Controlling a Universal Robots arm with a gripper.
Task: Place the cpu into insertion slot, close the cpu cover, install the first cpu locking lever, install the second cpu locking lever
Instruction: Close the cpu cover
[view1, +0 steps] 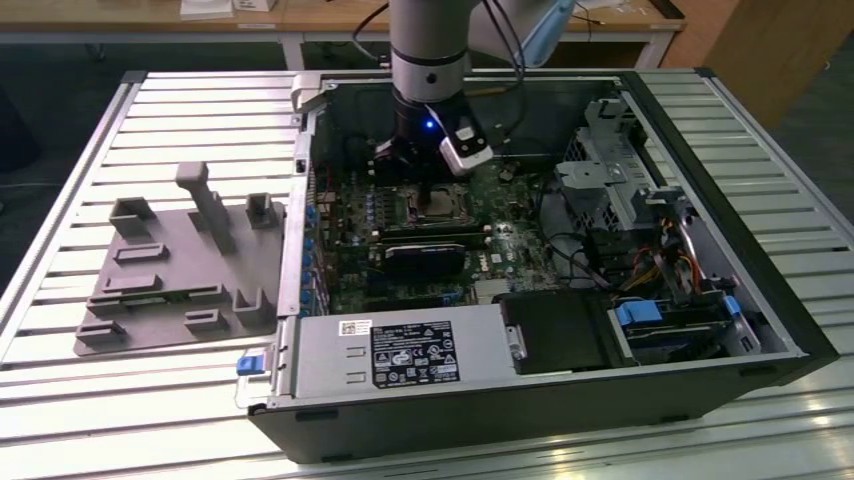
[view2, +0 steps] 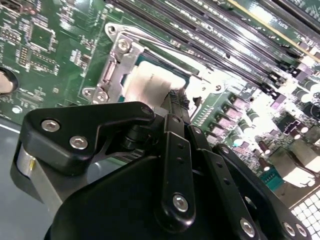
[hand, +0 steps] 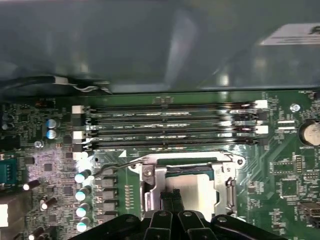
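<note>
The cpu (hand: 200, 189), a flat square with a pale, matte metal top, sits in the insertion slot (view1: 431, 208) on the green motherboard (hand: 280, 170). The cpu cover (hand: 150, 184), a silvery stamped-metal frame, lies around it. Slim black jaws are pinched shut, tips together at the chip's edge. A thin bent wire lever (hand: 112, 167) juts out beside the socket.

insertion slot (view1: 435, 204): memory slots (hand: 170, 127) alongside, black card (view1: 427, 255) near | case wall (hand: 150, 45) beyond slots | overhead open
</note>
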